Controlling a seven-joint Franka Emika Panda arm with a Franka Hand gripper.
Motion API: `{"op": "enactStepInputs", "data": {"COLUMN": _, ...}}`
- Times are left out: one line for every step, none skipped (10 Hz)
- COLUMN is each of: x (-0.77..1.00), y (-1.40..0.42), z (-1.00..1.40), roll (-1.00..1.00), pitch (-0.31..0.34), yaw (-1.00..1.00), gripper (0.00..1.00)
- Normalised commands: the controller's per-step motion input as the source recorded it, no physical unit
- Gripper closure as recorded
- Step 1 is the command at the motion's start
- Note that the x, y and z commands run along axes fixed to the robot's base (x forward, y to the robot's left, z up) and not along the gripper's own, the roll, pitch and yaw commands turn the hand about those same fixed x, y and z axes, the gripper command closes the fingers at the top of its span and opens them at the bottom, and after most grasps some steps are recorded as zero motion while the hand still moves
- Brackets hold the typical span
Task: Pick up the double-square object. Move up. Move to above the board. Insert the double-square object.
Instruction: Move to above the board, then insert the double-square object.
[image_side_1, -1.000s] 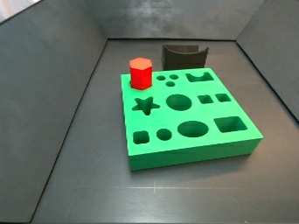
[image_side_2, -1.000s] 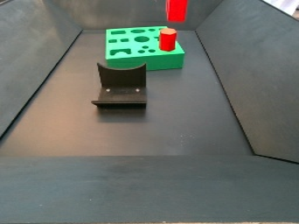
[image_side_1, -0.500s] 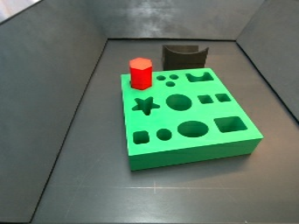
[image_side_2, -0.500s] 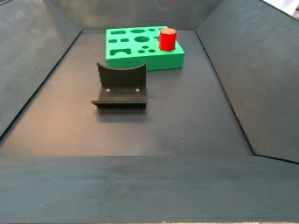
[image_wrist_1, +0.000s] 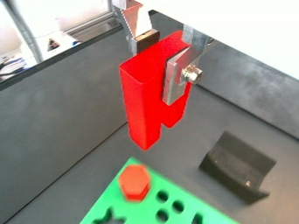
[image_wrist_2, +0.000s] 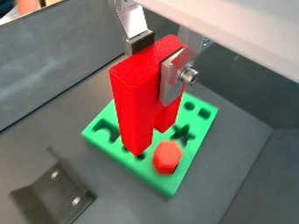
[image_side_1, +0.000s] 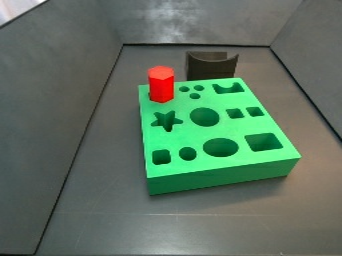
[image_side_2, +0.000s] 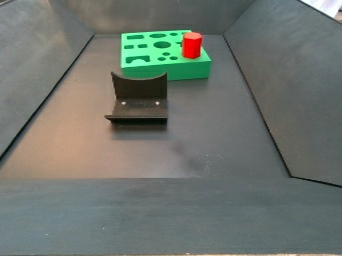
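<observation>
In both wrist views my gripper (image_wrist_1: 162, 59) (image_wrist_2: 158, 59) is shut on the top of the double-square object (image_wrist_1: 146, 105) (image_wrist_2: 135, 105), a tall bright-red bar hanging upright, high above the floor. One silver finger (image_wrist_1: 181, 74) lies flat on its grooved face; the other (image_wrist_1: 142, 39) is on the far side. The green board (image_wrist_1: 111, 199) (image_wrist_2: 122, 166) (image_side_1: 221, 180) (image_side_2: 167, 68) lies well below, its cut-out holes showing. Gripper and bar are out of view in both side views.
A short red hexagonal peg (image_wrist_1: 135, 181) (image_wrist_2: 167, 157) (image_side_1: 160, 83) (image_side_2: 193, 45) stands in a corner of the board. The dark fixture (image_wrist_1: 239, 166) (image_wrist_2: 47, 197) (image_side_1: 210, 65) (image_side_2: 138, 97) stands on the floor beside the board. Dark sloping walls enclose the floor.
A second ago the bar's lower end showed at the top of a side view above the board; it has moved sideways out of that view. Board, peg and fixture have not moved.
</observation>
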Motion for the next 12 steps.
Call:
{"op": "enactStepInputs", "data": {"x": 0.06, "y": -1.00, "z": 0.13, "roll": 0.01, "pitch": 0.101, "yaw": 0.01, "gripper": 1.00}}
{"op": "enactStepInputs", "data": {"x": 0.07, "y": -1.00, "z": 0.13, "roll": 0.01, "pitch": 0.111, "yaw": 0.00, "gripper": 1.00}}
{"op": "enactStepInputs", "data": {"x": 0.11, "y": -0.88, "z": 0.13, "roll": 0.01, "pitch": 0.130, "yaw": 0.01, "gripper": 1.00}}
{"op": "enactStepInputs", "data": {"x": 0.10, "y": -0.59, "z": 0.09, "roll": 0.01, "pitch": 0.138, "yaw": 0.01, "gripper": 1.00}}
{"op": "enactStepInputs", "data": {"x": 0.09, "y": -0.35, "z": 0.06, "roll": 0.02, "pitch": 0.132, "yaw": 0.01, "gripper": 1.00}}
{"op": "enactStepInputs", "data": {"x": 0.07, "y": -0.19, "z": 0.04, "roll": 0.02, "pitch": 0.106, "yaw": 0.01, "gripper": 1.00}}
{"op": "enactStepInputs", "data": {"x": 0.00, "y": 0.00, "z": -0.01, "roll": -0.01, "pitch": -0.037, "yaw": 0.00, "gripper": 1.00}}
{"op": "enactStepInputs", "data": {"x": 0.00, "y": 0.00, "z": -0.05, "roll": -0.01, "pitch": -0.069, "yaw": 0.00, "gripper": 1.00}}
{"op": "enactStepInputs", "data": {"x": 0.00, "y": 0.00, "z": -0.07, "roll": 0.00, "pitch": -0.024, "yaw": 0.00, "gripper": 1.00}}
{"op": "enactStepInputs", "data": {"x": 0.00, "y": 0.00, "z": -0.05, "roll": 0.00, "pitch": -0.069, "yaw": 0.00, "gripper": 1.00}}
{"op": "enactStepInputs", "data": {"x": 0.00, "y": 0.00, "z": -0.06, "roll": -0.01, "pitch": -0.069, "yaw": 0.00, "gripper": 1.00}}
{"op": "enactStepInputs", "data": {"x": 0.00, "y": -0.04, "z": -0.05, "roll": 0.00, "pitch": -0.040, "yaw": 0.00, "gripper": 1.00}}
